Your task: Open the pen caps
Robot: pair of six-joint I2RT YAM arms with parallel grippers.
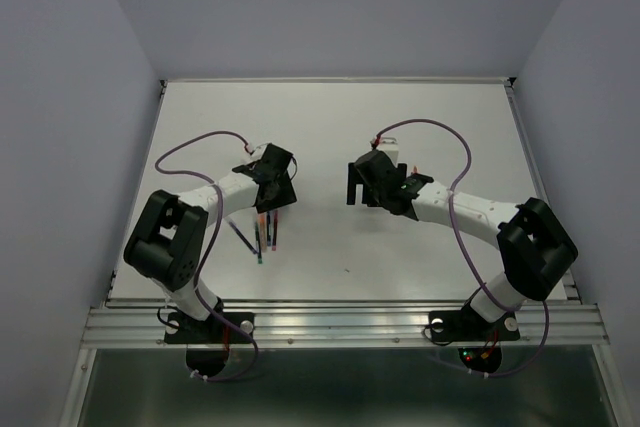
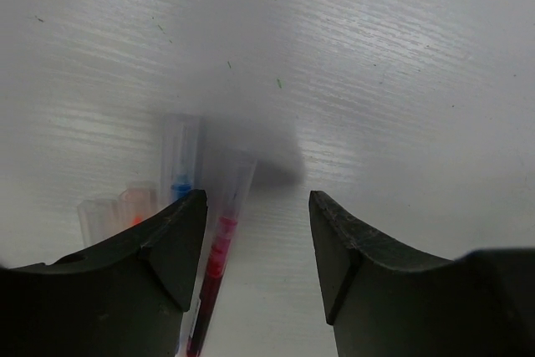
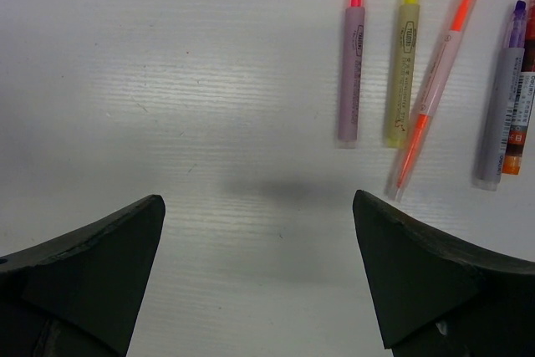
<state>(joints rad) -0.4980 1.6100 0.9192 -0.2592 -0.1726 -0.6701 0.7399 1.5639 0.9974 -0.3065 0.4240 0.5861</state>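
top: high above, facing down, whole table (image 1: 330,107) | 2 wrists: close, facing down, same table

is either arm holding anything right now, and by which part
Nothing is held. The left gripper has its fingers apart around a red pen, not clamped on it; the right gripper is open and empty.

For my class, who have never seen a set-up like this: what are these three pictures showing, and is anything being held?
Two robot arms reach over a white table. The overhead picture shows both; the other two come from a camera on each wrist, looking past its two dark fingers. The left end effector is open, fingers either side of a red pen with a clear cap, beside a blue pen. The right end effector is open; a pink highlighter and other uncapped pens lie ahead. Nothing is held.
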